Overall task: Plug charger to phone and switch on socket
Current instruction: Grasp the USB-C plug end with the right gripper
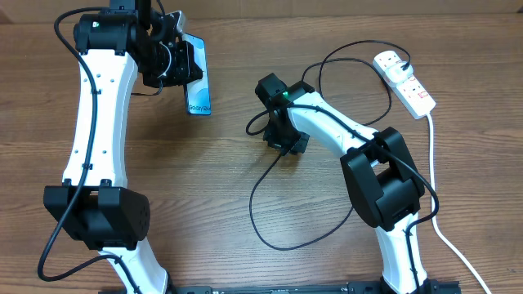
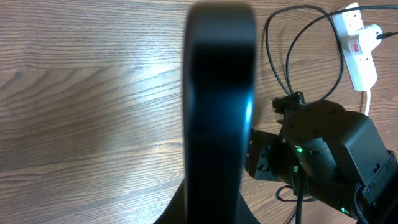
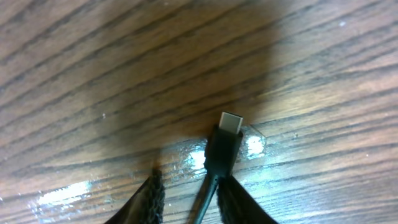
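The phone (image 1: pixel 197 82), its blue-teal screen lit, is held on edge above the table by my left gripper (image 1: pixel 176 64), which is shut on it. In the left wrist view the phone (image 2: pixel 217 93) is a dark blurred upright bar. The charger is a thin black cable (image 1: pixel 265 208) looping over the table. Its small plug tip (image 3: pixel 227 127) points away from my right gripper (image 3: pixel 193 199). That gripper is open, low over the table, with the cable between its fingers against the right one. The right gripper (image 1: pixel 282 139) sits mid-table. The white socket (image 1: pixel 404 82) lies far right with a white plug in it.
The socket's thick white cord (image 1: pixel 433 188) runs down the right side toward the front edge. The socket (image 2: pixel 357 50) with a red switch and the right arm (image 2: pixel 329 149) show in the left wrist view. Both arm bases stand at the front.
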{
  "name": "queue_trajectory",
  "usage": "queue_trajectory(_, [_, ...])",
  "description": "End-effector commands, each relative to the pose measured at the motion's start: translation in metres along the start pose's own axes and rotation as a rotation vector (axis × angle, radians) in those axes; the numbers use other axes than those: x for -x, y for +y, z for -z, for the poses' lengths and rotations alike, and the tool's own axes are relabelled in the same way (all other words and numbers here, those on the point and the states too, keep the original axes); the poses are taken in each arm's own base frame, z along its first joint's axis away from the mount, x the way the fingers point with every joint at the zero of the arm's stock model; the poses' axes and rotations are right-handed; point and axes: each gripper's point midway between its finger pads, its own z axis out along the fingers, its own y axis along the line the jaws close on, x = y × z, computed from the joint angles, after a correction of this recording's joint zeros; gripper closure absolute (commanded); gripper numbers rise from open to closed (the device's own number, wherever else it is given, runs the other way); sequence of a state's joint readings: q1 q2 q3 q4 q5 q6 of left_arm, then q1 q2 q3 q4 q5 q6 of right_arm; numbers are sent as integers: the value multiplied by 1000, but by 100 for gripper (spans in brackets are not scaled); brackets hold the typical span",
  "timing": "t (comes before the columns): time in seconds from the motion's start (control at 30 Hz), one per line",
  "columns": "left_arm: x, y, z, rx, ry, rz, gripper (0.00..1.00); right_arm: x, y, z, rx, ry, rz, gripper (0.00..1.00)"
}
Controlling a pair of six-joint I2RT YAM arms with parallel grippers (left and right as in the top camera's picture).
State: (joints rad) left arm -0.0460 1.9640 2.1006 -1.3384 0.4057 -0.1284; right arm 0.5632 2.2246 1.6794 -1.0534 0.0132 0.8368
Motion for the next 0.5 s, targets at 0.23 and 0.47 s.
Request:
queue_trajectory(0.23, [1, -5, 2, -6, -9, -1, 96, 7, -12, -14, -38, 0, -24, 79])
queue_trajectory(0.47, [1, -5, 2, -6, -10, -2, 96, 13, -13, -14, -39, -19, -28, 81])
